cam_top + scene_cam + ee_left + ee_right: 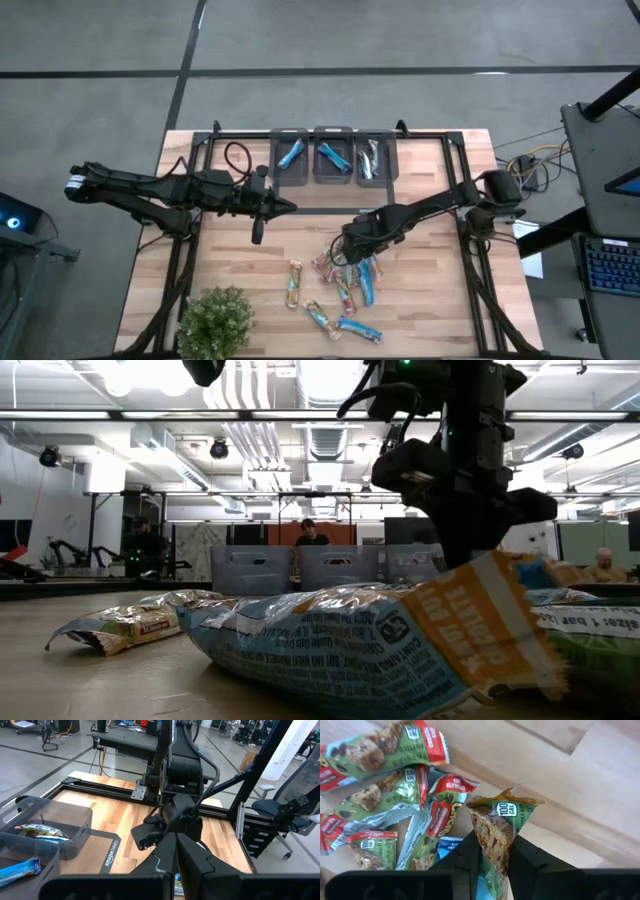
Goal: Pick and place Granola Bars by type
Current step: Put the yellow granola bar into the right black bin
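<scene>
Several granola bars (345,290) in green, red, orange and blue wrappers lie loose on the wooden table near its front middle. My right gripper (346,250) stands over this pile, pointing down, and is shut on a green-and-orange bar (497,827). Other green and red bars (380,750) lie flat under it. My left gripper (289,207) is shut and hovers left of centre, holding nothing. In the low view a blue bar with an orange end (350,645) lies close to the camera, with the right gripper (470,510) behind it. My right gripper pinches the green-and-orange bar between its two fingers (470,857), across the bar's flat body (495,845). It comes from above, pointing down. The bar's crimped orange end (507,801) sticks out past the fingertips, above the bars lying on the table.
Three grey bins stand in a row at the far edge: two hold blue bars (291,156) (332,157), and the third holds two silvery-green ones (372,160). A leafy green plant (215,322) sits at the near left corner. A black frame rail (330,135) borders the table.
</scene>
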### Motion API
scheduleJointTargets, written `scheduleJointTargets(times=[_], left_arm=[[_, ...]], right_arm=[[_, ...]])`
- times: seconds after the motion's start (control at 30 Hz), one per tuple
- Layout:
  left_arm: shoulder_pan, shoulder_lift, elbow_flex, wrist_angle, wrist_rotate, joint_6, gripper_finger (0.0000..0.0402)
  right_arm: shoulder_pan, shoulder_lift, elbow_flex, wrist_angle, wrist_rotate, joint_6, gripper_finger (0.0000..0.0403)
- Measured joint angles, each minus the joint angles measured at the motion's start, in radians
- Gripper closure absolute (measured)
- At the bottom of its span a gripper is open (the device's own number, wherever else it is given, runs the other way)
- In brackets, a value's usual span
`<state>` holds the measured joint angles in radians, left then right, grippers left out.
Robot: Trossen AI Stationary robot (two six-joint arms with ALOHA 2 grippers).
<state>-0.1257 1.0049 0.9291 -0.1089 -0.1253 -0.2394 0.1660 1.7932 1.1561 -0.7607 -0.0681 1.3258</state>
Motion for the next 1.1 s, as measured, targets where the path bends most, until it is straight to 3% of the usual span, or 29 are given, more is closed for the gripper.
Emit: scheduleJointTargets(times=[0.7, 1.1], left_arm=[[0.000, -0.001, 0.002, 0.004, 0.000, -0.015, 0.0402], [0.000, -0.001, 0.002, 0.004, 0.000, -0.025, 0.0402]], right_arm=[[-0.128, -0.139, 0.000, -0.023, 0.084, -0.112, 0.0341], [-0.317, -0.245, 0.000, -0.028, 0.098, -0.258, 0.0342]])
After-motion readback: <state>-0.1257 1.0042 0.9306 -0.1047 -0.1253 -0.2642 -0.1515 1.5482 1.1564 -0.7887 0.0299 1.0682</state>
